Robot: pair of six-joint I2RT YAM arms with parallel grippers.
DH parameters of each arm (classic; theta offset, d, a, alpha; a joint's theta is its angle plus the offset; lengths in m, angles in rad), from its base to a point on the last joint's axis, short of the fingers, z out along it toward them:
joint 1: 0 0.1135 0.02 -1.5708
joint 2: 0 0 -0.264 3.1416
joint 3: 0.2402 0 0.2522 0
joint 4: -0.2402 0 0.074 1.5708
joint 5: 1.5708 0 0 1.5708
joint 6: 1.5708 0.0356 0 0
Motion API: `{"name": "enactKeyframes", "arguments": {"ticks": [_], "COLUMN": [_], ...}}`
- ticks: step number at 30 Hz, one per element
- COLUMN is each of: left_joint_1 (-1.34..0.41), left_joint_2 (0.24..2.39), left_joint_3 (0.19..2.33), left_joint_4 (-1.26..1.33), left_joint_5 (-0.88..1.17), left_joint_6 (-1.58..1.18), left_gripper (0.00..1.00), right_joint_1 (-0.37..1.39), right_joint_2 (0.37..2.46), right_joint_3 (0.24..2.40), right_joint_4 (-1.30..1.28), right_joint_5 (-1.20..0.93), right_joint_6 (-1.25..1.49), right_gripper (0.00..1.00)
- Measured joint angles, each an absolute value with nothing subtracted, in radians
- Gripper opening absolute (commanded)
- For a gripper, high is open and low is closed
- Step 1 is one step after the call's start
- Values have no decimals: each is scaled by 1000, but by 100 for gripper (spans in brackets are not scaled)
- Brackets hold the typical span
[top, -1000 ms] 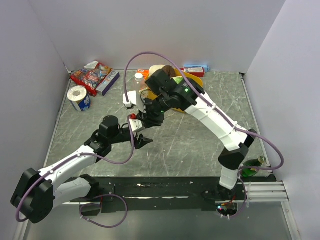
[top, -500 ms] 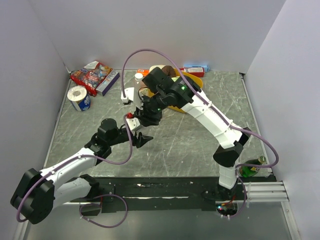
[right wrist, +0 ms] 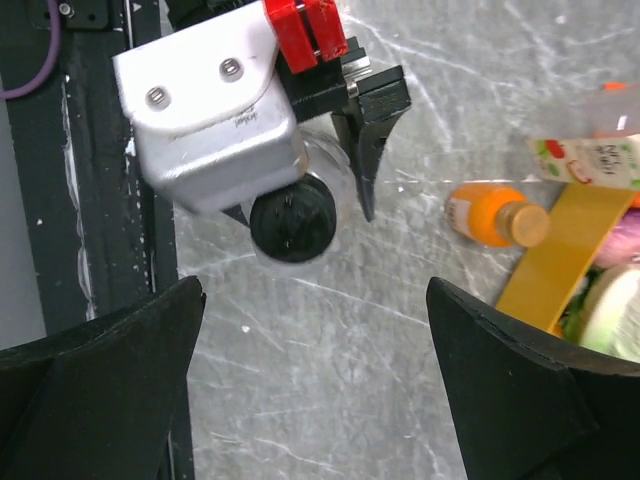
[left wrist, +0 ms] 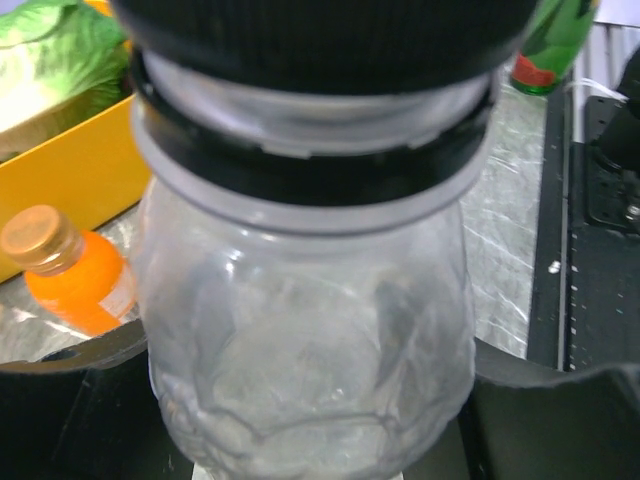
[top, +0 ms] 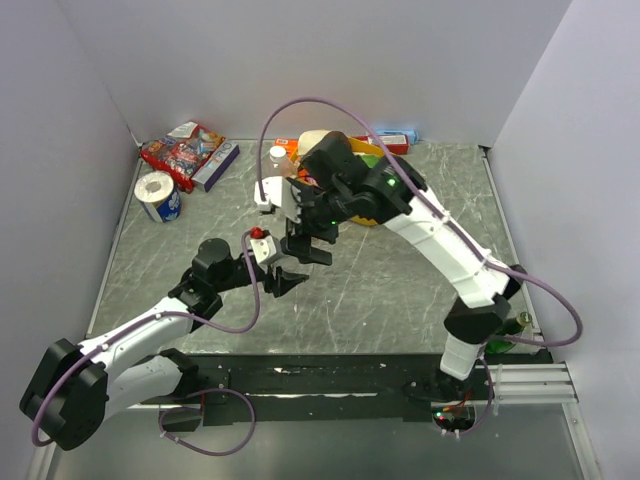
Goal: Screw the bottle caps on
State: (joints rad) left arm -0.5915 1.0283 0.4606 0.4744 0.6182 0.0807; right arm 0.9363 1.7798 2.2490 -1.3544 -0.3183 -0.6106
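Left pincer (top: 283, 272) clenched on clear bottle (left wrist: 305, 350), fingers flanking its body, a little left of centre of the surface (top: 400, 290). Black cap (right wrist: 292, 222) sits on the bottle's neck, with a dark ring just below it; how tight it is, cannot tell. Whether the bottle's base touches the surface, cannot tell. Right pincer (right wrist: 315, 295) released, fingers spread wide, nothing between them, hanging above the capped bottle and the left pincer. In the right wrist view the cap lies just off the line between the fingertips, not touched. Orange bottle (right wrist: 480, 218) with gold cap (right wrist: 528, 225) on it lies toward the far edge, apart from both pincers, just beside a yellow tray (right wrist: 560, 240). Tray holds greens and other produce. Labelled bottle (right wrist: 590, 160) also by the tray, beyond the orange one; a white cap (top: 277, 153) shows there in the top view. Green bottle (top: 505, 335) at the near right corner, behind the right arm's base. Snack packets (top: 185, 150) in the far left corner, a blue-and-white roll (top: 158, 195) near them along the left edge.
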Motion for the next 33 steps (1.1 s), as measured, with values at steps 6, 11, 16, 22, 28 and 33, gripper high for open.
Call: {"name": "enactKeyframes", "arguments": {"ticks": [6, 11, 16, 22, 28, 33], "left_joint_1": [-591, -591, -591, -591, -591, -591], "left_joint_2": [1039, 1107, 1148, 1159, 1158, 1145], "left_joint_3": [471, 600, 710, 736, 736, 735], "left_joint_4": [415, 165, -14, -92, -91, -67], "left_joint_5": [720, 841, 894, 902, 897, 889], "left_joint_6": [138, 367, 554, 622, 616, 593], "left_gripper": [1, 1, 1, 1, 1, 1], "right_joint_1": [936, 936, 936, 936, 938, 939], "right_joint_2": [1568, 1376, 1453, 1600, 1626, 1629], "right_joint_3": [2048, 1919, 2051, 2093, 2096, 2109], "right_joint_4": [-1326, -1295, -1329, -1335, -1346, -1349], "right_joint_5": [-325, -409, -505, -569, -594, -591], "right_joint_6": [-695, -866, -1007, -1080, -1103, -1095], "right_gripper": [99, 83, 72, 67, 65, 62]}}
